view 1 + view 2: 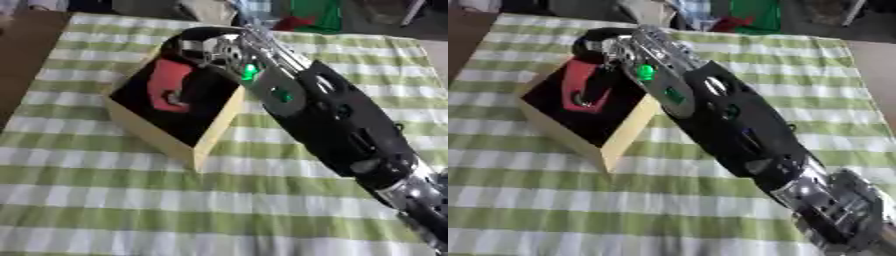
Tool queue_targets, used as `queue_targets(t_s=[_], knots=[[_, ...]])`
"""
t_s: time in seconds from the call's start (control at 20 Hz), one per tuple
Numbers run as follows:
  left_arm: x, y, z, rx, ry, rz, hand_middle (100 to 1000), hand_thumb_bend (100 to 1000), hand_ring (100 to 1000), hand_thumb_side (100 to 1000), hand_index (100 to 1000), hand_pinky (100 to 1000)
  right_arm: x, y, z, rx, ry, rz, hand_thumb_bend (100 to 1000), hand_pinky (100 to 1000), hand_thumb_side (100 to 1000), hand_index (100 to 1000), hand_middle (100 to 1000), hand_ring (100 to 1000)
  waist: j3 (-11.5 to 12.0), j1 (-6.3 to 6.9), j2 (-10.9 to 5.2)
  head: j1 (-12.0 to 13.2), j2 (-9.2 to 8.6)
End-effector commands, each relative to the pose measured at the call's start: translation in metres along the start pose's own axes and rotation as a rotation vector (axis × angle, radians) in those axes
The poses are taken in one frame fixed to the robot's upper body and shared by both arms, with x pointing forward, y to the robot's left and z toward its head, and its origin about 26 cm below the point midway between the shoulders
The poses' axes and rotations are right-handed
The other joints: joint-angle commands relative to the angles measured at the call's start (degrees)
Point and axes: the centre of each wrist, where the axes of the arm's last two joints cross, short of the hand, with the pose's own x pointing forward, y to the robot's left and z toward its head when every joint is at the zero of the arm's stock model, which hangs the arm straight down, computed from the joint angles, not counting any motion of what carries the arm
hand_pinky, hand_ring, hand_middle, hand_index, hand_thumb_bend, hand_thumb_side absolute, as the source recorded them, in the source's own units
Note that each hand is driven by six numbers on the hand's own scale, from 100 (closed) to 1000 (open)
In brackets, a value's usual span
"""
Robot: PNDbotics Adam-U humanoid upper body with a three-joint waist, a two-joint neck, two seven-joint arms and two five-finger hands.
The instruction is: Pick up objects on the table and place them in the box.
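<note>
Progress looks far along: a red thing [168, 86] is already in the box's opening, still at the fingers of the right hand [210, 47] reaching over the rim. Whether its fingers are spread or curled I cannot tell, and no other objects show on the bench [131, 210] near it.

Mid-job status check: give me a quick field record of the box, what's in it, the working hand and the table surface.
box: wooden-sided box, dark inside, sitting askew on the cloth toward the far left
contents: a red object is in the box's opening, still at the right hand's fingers
right arm: reaches in from the lower right, across the cloth to the box
right hand: right hand over the box's far corner; fingers blurred, state unclear
left hand: not in view
surface: green-and-white checked tablecloth
</note>
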Motion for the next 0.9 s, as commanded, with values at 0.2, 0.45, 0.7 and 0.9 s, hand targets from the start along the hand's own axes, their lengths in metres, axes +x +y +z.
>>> queue_targets(t_s=[0.2,0.45,0.7,0.9], knots=[[0.006,0.001,-0.005,-0.001,-0.028,-0.001,473,243,510,100,648,1000,-0.003,-0.013,0.010,-0.001,0.013,0.056,326,1000,530,1000,966,1000,-0.3,0.40,-1.55,0.3,-0.29],[0.005,0.002,-0.004,0.000,-0.025,-0.004,472,236,510,100,648,1000,-0.007,-0.014,0.012,-0.013,0.009,0.038,254,1000,479,1000,956,1000,-0.2,0.55,-1.73,0.4,-0.51],[0.005,0.002,-0.004,0.002,-0.022,-0.007,472,235,509,100,647,1000,-0.011,-0.025,0.029,-0.071,-0.016,0.006,165,1000,399,1000,942,1000,-0.4,0.61,-1.78,0.7,-0.51],[0.005,0.003,-0.004,0.004,-0.021,-0.011,472,233,509,100,646,1000,-0.018,-0.036,0.053,-0.124,-0.050,-0.002,100,1000,253,1000,927,1000,-0.7,0.62,-1.73,1.0,-0.35]])
